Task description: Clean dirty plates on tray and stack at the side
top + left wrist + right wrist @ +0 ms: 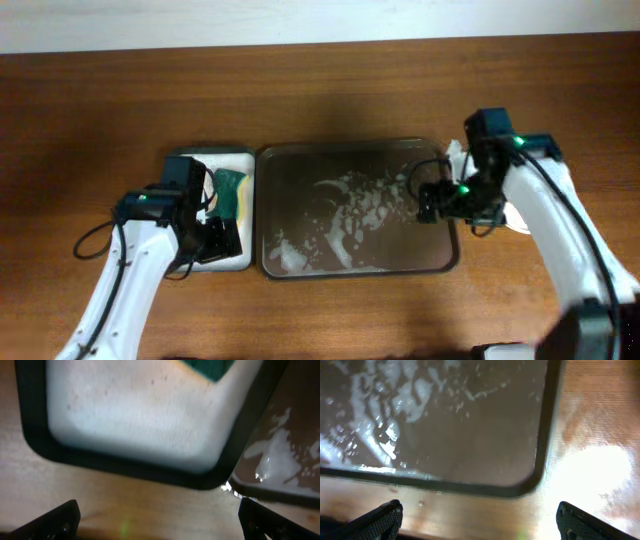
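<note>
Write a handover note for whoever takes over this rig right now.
Left gripper: open, empty, over the small tray's near edge; sponge lies in that tray.
Right gripper: open, empty, at the tray's right edge.
Tray: suds only, no plates on it.
Plates: not clearly seen; a white shape under the right arm may be the stack.
Left: confirm the stack.

2 white arms (125,280), black wrists (470,195), green lights (143,198), black cables (95,243)
</note>
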{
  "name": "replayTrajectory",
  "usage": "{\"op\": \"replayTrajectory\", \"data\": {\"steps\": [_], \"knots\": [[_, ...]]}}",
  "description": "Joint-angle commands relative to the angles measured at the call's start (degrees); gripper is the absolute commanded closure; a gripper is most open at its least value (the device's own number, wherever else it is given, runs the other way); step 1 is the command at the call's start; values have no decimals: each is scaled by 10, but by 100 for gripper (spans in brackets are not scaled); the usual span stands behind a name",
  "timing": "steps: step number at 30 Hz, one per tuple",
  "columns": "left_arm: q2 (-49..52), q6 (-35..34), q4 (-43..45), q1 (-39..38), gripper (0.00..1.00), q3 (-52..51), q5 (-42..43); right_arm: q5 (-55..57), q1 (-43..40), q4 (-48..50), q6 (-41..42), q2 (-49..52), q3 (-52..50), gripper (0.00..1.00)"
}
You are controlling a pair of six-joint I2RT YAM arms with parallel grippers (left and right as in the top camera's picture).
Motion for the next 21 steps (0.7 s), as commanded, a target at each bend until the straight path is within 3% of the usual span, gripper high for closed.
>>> {"op": "replayTrajectory", "data": {"steps": [1, 4, 6, 17, 19, 21], "knots": [[-129, -3, 25, -13, 1, -31, 5, 14, 6, 54, -6, -176, -85, 1], [-379, 0, 124, -48, 1, -137, -14, 22, 6, 124, -6, -405, -181, 1], [-520, 0, 142, -48, 1, -181, -13, 21, 6, 124, -6, -511, -187, 1], [-553, 0, 141, -48, 1, -181, -14, 33, 6, 120, -17, -555, -189, 1], [-553, 0, 141, -48, 0, -181, -14, 51, 5, 134, -28, -588, -195, 1], [-553, 0, 141, -48, 1, -181, -14, 51, 5, 201, -49, -676, -263, 1]]}}
